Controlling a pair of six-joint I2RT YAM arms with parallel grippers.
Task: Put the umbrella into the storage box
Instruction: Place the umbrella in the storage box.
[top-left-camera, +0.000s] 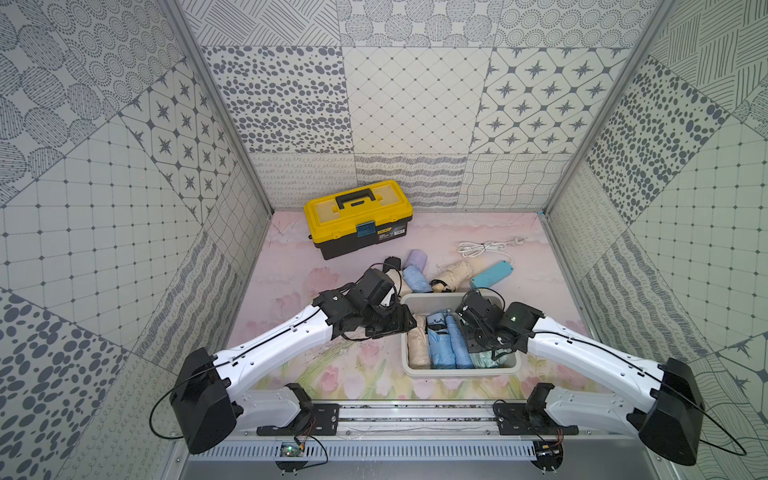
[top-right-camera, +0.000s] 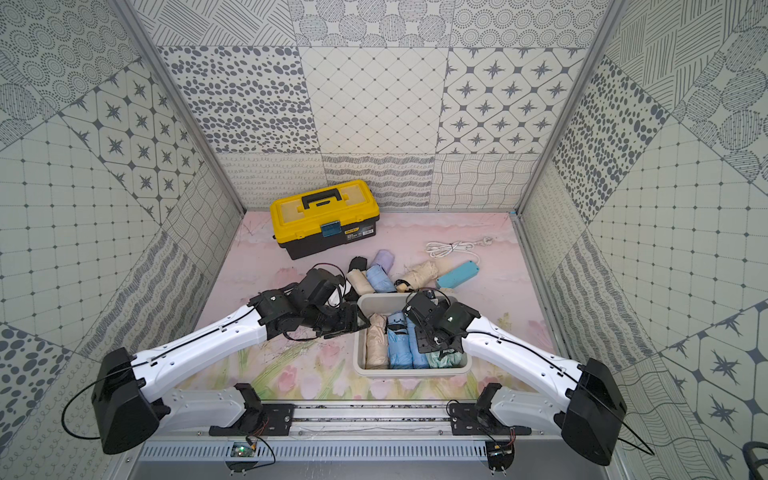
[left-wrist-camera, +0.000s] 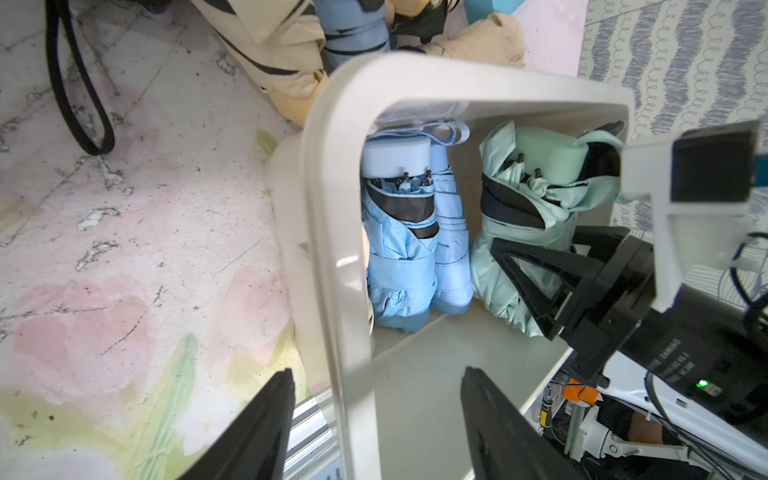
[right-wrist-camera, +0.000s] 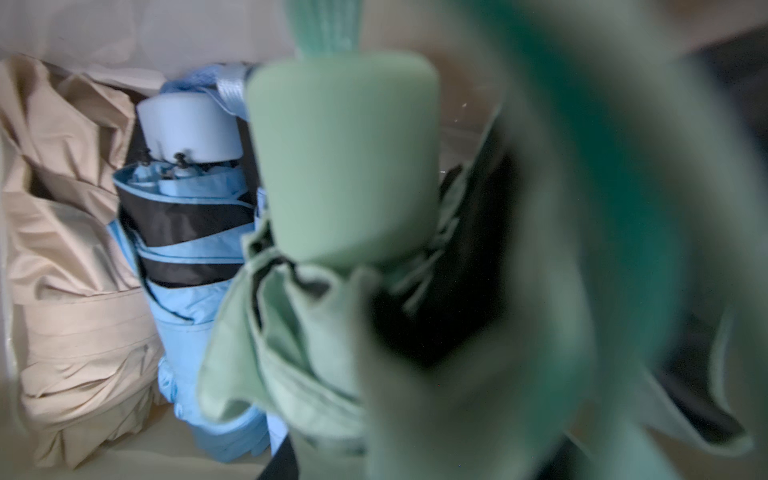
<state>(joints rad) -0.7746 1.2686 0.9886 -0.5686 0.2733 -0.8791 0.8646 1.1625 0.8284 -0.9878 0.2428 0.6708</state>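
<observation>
The white storage box (top-left-camera: 457, 371) (top-right-camera: 411, 372) stands front centre. A beige umbrella (top-left-camera: 417, 345) and two light-blue ones (top-left-camera: 446, 345) lie side by side inside it. My right gripper (top-left-camera: 478, 343) (left-wrist-camera: 511, 257) reaches down into the box's right side, shut on a mint-green umbrella (top-left-camera: 484, 359) (left-wrist-camera: 523, 166) (right-wrist-camera: 345, 158) beside the blue ones. That umbrella fills the right wrist view and hides the jaws there. My left gripper (top-left-camera: 409, 326) (left-wrist-camera: 376, 374) is open, one finger on each side of the box's left wall (left-wrist-camera: 332, 208), touching neither side.
Behind the box lie more folded umbrellas: black (top-left-camera: 392, 264), purple (top-left-camera: 417, 259), blue (top-left-camera: 415, 280) and beige (top-left-camera: 453, 272). A teal power strip (top-left-camera: 492, 274) with a coiled white cable (top-left-camera: 486, 248) lies to their right. The yellow-and-black toolbox (top-left-camera: 357, 220) stands at the back left.
</observation>
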